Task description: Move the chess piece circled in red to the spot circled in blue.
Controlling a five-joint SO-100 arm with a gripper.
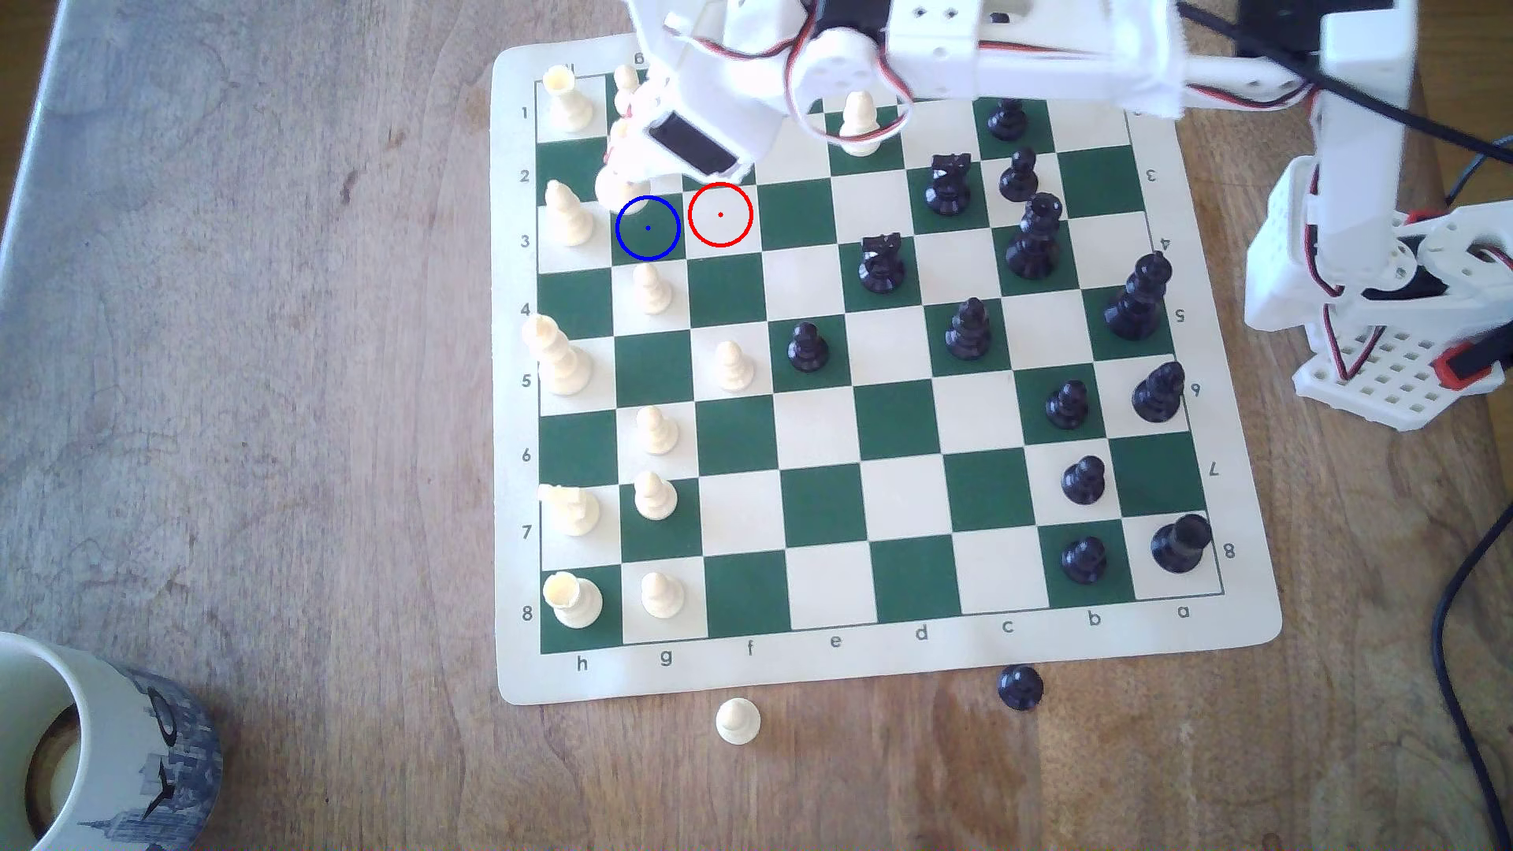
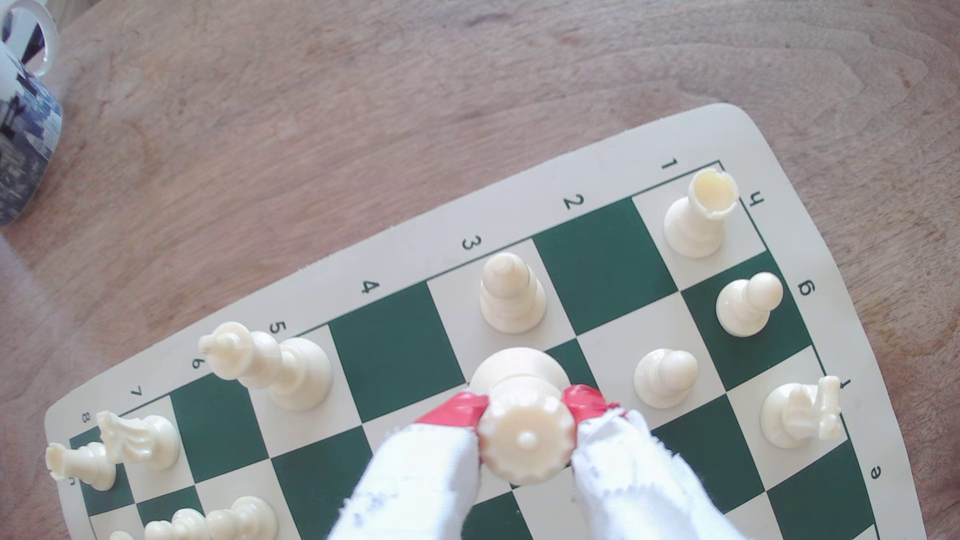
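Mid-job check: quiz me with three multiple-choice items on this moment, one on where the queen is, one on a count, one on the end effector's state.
1. Where is the cream queen?
A. lying beside the mug
B. between the end effector's red-tipped fingers
C. standing inside the red ring

2. How many chess pieces lie off the board, on the table in the exterior view?
A. none
B. two
C. five

3. The red ring's square is
A. bare
B. holding a black knight
C. holding a cream rook

Answers: 1 B, the wrist view shows both fingers against its crown. 2 B, a cream pawn and a black pawn. 3 A, no piece stands there.
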